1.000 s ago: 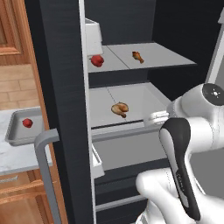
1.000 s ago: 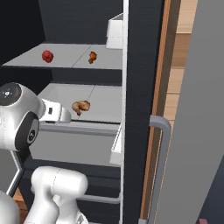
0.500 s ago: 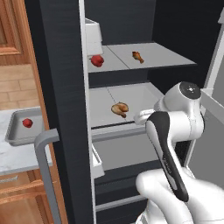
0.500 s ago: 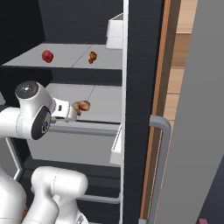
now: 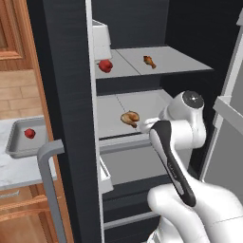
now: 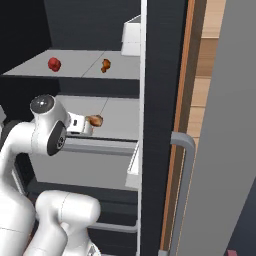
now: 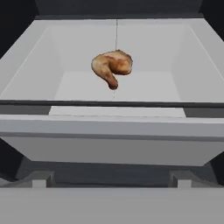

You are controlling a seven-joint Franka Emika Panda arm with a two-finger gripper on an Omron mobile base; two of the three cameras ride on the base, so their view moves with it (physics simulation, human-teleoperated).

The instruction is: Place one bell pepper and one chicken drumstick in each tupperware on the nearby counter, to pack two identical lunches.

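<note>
My gripper (image 5: 142,125) is open just in front of the lower fridge shelf, its fingers pointing at a golden-brown chicken drumstick (image 5: 130,117) lying there. In the hand view that drumstick (image 7: 112,66) lies straight ahead beyond the shelf's front lip, and nothing is between my fingers. From the right, the gripper (image 6: 88,123) nearly reaches the drumstick (image 6: 95,120). On the upper shelf sit a red bell pepper (image 5: 105,66) and a second drumstick (image 5: 149,61). A grey rectangular tupperware (image 5: 14,144) on the marble counter (image 5: 14,172) holds another red bell pepper (image 5: 30,133).
The open fridge door's dark edge with its grey handle (image 5: 50,156) stands between the shelves and the counter. A white box (image 5: 100,38) sits at the upper shelf's left. A drawer (image 5: 137,163) lies below the lower shelf. Wooden cabinets flank the fridge.
The arm has swung forward and left, bringing the hand from the right of the lower shelf up close to the drumstick. The gripper stayed open; the food has not moved.
</note>
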